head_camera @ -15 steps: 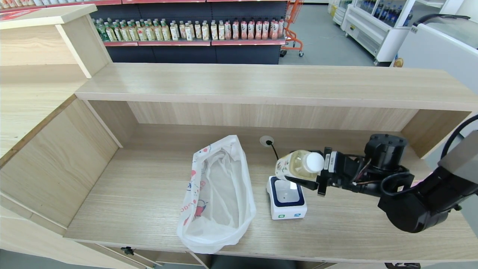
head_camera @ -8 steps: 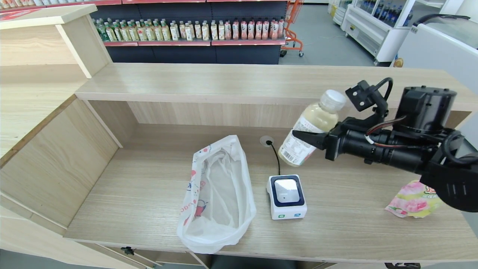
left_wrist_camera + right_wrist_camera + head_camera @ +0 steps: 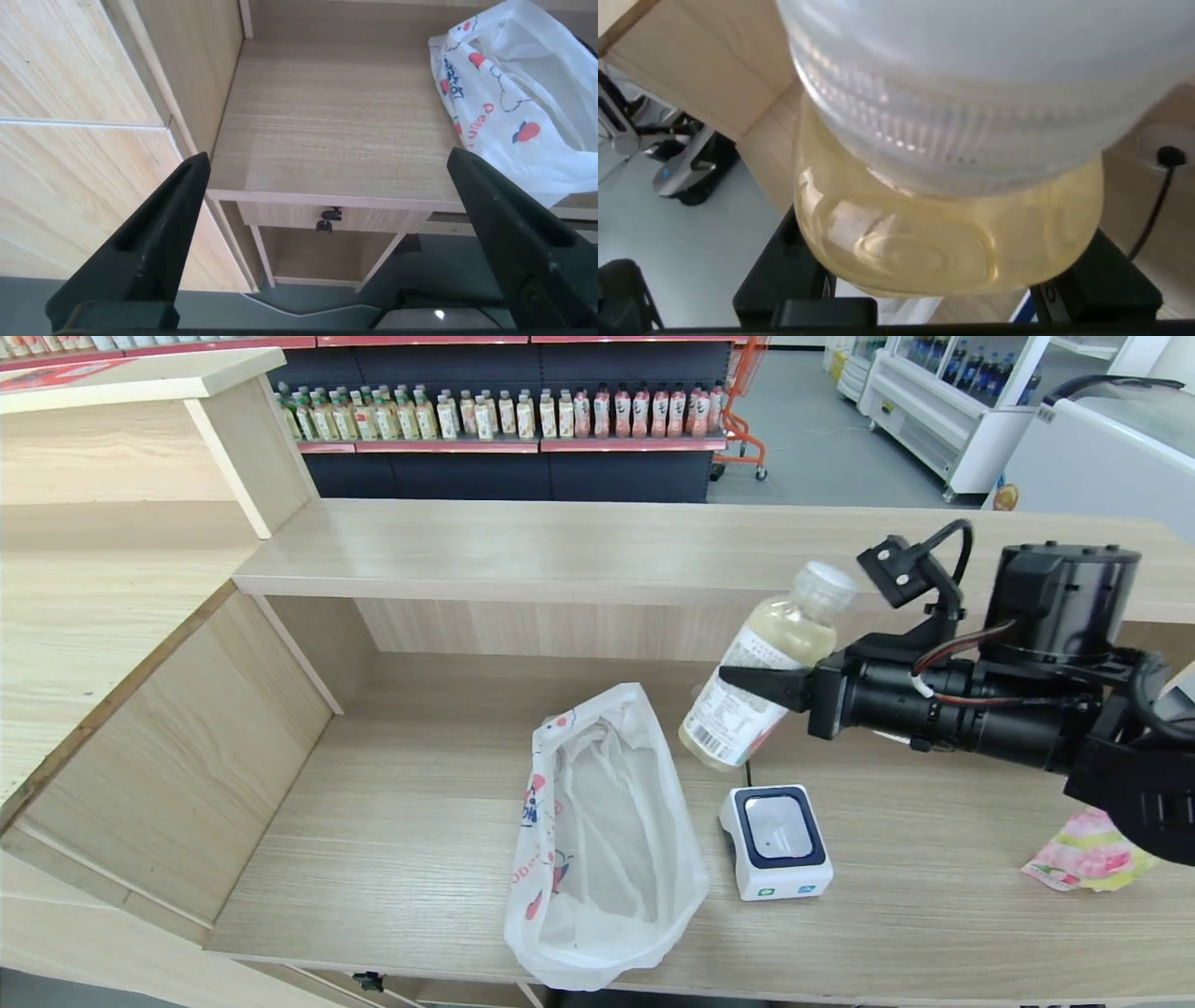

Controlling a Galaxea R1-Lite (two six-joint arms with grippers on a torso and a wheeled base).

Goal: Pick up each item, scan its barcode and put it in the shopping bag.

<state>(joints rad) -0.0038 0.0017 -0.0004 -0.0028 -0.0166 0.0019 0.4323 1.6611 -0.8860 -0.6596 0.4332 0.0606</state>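
One clear plastic bottle of pale yellow drink with a white cap is being gripped around its middle by the right pincer, whose fingers are closed on it. The bottle is being held tilted in the air, cap up and away, above the light wooden counter, between one white plastic shopping bag with red and blue prints and one white scanner with a dark-framed window. One pink and green pouch is being left near the counter's right edge. The left pincer is being held with its two fingers wide apart, gripping nothing, over the counter's near edge.
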